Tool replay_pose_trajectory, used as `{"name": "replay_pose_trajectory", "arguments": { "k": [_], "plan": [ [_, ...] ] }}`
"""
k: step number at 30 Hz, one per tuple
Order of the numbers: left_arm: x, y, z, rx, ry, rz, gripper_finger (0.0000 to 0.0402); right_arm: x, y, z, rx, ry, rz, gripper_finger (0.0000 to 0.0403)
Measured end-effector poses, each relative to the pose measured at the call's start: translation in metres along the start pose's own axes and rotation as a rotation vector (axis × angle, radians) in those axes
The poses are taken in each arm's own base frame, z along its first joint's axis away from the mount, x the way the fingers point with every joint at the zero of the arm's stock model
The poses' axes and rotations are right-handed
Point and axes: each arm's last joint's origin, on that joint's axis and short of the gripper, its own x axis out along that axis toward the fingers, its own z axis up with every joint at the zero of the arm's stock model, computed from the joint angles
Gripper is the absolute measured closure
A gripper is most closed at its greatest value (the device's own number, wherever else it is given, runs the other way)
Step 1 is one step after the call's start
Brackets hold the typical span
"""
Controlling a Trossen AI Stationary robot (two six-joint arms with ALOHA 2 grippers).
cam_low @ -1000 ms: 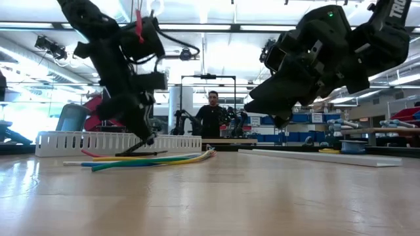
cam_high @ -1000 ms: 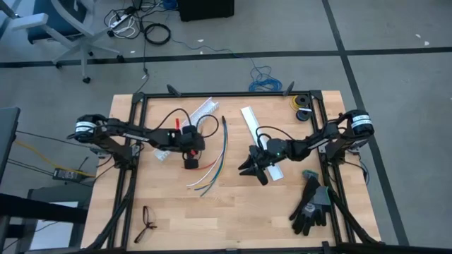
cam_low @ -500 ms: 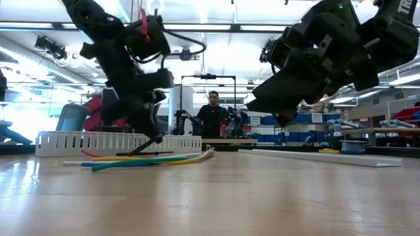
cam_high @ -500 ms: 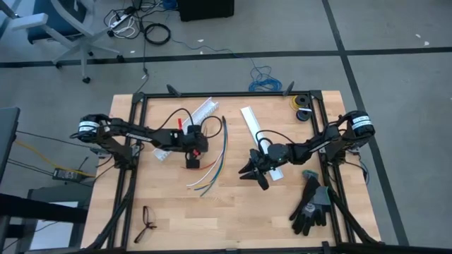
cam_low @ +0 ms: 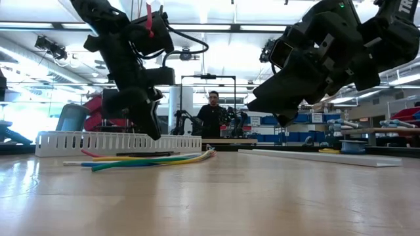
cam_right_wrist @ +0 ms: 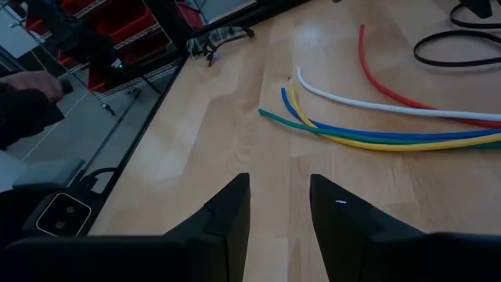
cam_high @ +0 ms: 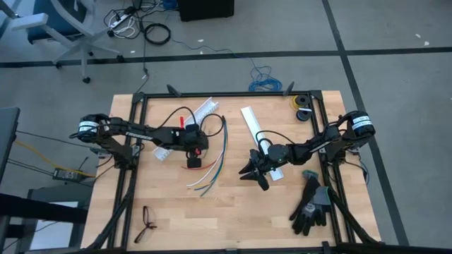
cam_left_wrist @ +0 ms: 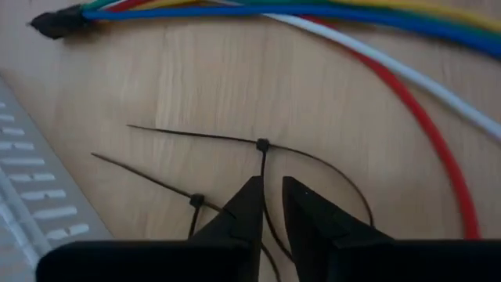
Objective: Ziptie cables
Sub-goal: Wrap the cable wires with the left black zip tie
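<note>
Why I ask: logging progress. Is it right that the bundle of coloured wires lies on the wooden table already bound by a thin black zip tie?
Not bound. The left wrist view shows the thin black zip ties lying loose on the wooden table, apart from the bundle of coloured wires.

Bright, even overhead room light gives soft shadows on the desk (cam_high: 233,204), while ceiling glare silhouettes the dark arms in the low view.

cables (cam_left_wrist: 376,19): far ends cut off at left wrist view's edge
black strips (cam_left_wrist: 235,145): loops partly hidden behind left gripper (cam_left_wrist: 272,205) fingers
</note>
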Motion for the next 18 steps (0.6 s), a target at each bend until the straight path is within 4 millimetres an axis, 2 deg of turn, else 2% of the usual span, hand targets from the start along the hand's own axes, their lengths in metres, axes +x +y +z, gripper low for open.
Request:
{"name": "replay_pose_trajectory", "arguments": {
  "k": [7,18],
  "plan": [
    [-0.003,0.001,0.016,-0.174,-0.151,-0.022,0.0339,0.000,0.001,-0.001,-0.021,0.007,0.002,0.0280],
    [-0.012,0.005,0.045,-0.234,-0.468,-0.017,0.0339,0.000,0.000,0.000,-0.026,-0.006,-0.014,0.0280]
  ]
}}
